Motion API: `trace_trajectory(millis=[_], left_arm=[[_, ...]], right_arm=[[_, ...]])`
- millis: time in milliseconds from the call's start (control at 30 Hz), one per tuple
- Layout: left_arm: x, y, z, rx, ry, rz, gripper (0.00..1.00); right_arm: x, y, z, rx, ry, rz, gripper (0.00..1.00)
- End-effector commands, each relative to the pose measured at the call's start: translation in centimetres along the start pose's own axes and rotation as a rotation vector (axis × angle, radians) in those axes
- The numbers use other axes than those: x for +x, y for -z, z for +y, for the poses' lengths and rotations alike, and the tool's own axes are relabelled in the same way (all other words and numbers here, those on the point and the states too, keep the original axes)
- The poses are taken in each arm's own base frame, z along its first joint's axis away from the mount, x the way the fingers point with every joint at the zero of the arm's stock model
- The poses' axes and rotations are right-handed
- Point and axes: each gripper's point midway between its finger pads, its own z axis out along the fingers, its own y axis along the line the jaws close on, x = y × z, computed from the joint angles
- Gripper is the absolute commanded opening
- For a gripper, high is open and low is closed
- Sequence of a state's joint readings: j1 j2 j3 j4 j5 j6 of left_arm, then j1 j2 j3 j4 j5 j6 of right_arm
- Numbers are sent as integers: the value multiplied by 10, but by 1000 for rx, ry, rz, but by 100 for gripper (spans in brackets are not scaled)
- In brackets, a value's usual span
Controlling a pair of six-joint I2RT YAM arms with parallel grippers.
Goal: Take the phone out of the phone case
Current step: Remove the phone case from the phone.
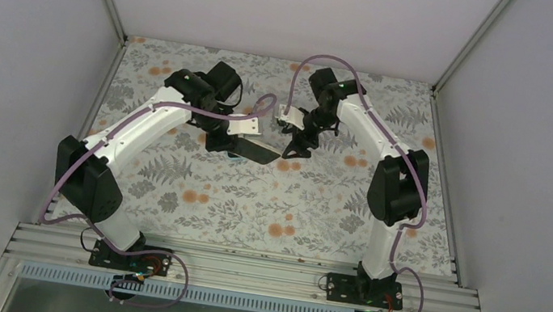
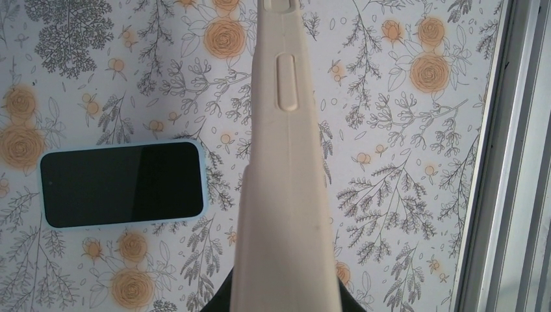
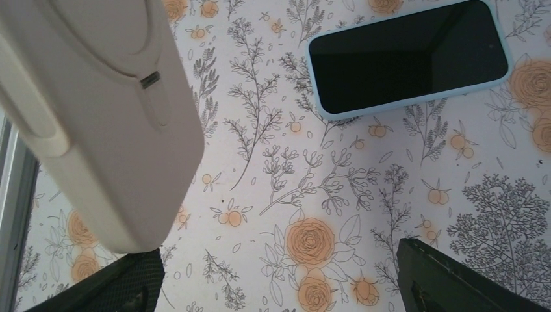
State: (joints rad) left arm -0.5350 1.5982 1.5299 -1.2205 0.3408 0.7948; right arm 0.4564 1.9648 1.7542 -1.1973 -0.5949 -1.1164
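A beige phone case [image 2: 286, 195] is held edge-on above the table, and my left gripper [image 1: 230, 143] is shut on its near end; the fingers are hidden behind it. From above the case [image 1: 256, 151] looks dark. The phone [image 2: 123, 184], black screen up with a light-blue rim, lies flat on the floral table, apart from the case. My right gripper [image 3: 279, 279] hangs open over bare table with nothing between its fingers [image 3: 455, 279]. The case's back [image 3: 97, 117] ends just above its left finger. The phone [image 3: 408, 55] lies beyond it.
A floral cover [image 1: 266, 204] spreads over the table. White enclosure walls with aluminium posts [image 1: 459, 51] close in the back and sides. A metal rail [image 2: 513, 156] runs along the table's edge near the arm bases.
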Motion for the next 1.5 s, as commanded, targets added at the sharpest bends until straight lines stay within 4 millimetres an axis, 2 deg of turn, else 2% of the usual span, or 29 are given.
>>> trace_trajectory(millis=[0,267,600,700,967,1467], left_arm=[[-21,14,-2,-3,-27,-80,2],[-24,11,-3,3,-32,-84,2],[-22,16,3,-44,-39,-71,2],[-23,16,4,-46,-40,-75,2],[-24,6,4,-20,-29,-77,2],[-29,1,0,6,-29,-85,2]], right_arm=[[-8,2,-16,50,6,-18,88],[-14,4,-28,73,-9,-37,88],[14,-2,1,30,-4,43,90],[18,-3,6,21,-7,46,90],[5,0,10,10,-1,-1,90],[-2,-2,-5,30,-4,-15,89]])
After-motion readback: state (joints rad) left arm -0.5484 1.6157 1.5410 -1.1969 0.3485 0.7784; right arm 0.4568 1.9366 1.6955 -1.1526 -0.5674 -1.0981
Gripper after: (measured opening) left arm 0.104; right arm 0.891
